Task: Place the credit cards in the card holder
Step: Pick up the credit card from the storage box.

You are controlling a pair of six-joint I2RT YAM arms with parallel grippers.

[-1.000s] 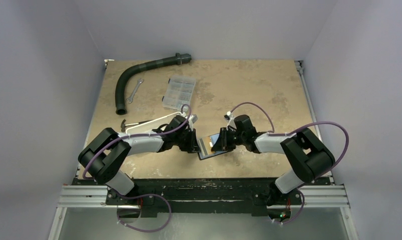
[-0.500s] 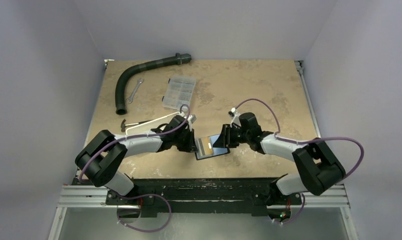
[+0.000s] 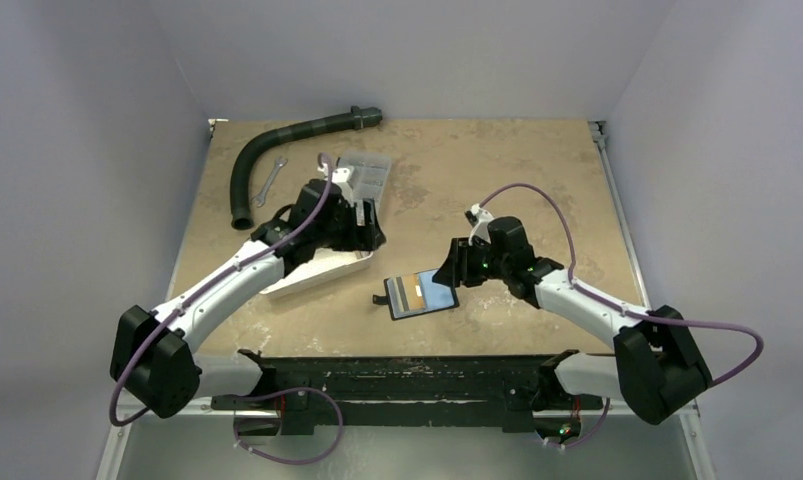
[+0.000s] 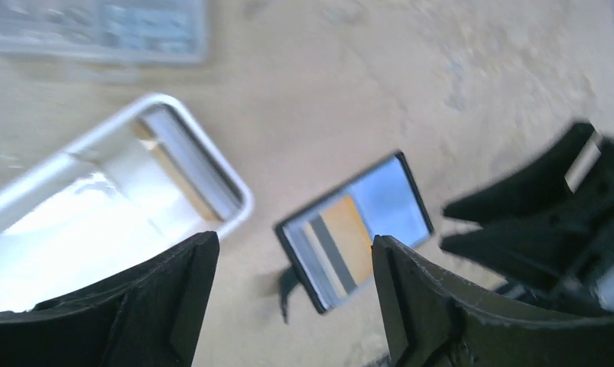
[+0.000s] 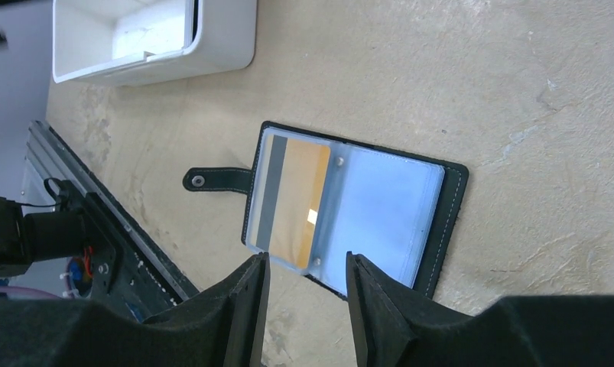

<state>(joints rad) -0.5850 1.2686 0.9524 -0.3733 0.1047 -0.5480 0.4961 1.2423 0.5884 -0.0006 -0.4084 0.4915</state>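
The black card holder point(image 3: 424, 294) lies open and flat on the table, strap tab point(image 5: 212, 180) out to its left. An orange-yellow credit card point(image 5: 294, 202) sits in its left clear sleeve; the right sleeve point(image 5: 380, 214) shows pale blue. My right gripper point(image 3: 459, 270) hovers just right of the holder, open point(image 5: 303, 306) and holding nothing. My left gripper point(image 3: 367, 228) is open over the white tray's far end, its fingers point(image 4: 173, 298) apart, with the holder point(image 4: 357, 229) seen between them.
The white tray point(image 3: 312, 272) lies left of the holder; a blurred tan and grey strip shows at its end point(image 4: 173, 157). Behind it stand a clear compartment box point(image 3: 367, 170), a wrench point(image 3: 267, 183) and a black hose point(image 3: 267, 155).
The left gripper let go of the holder, opened and swung back-left over the tray. The right gripper opened and drew off to the right. The holder now lies flat.
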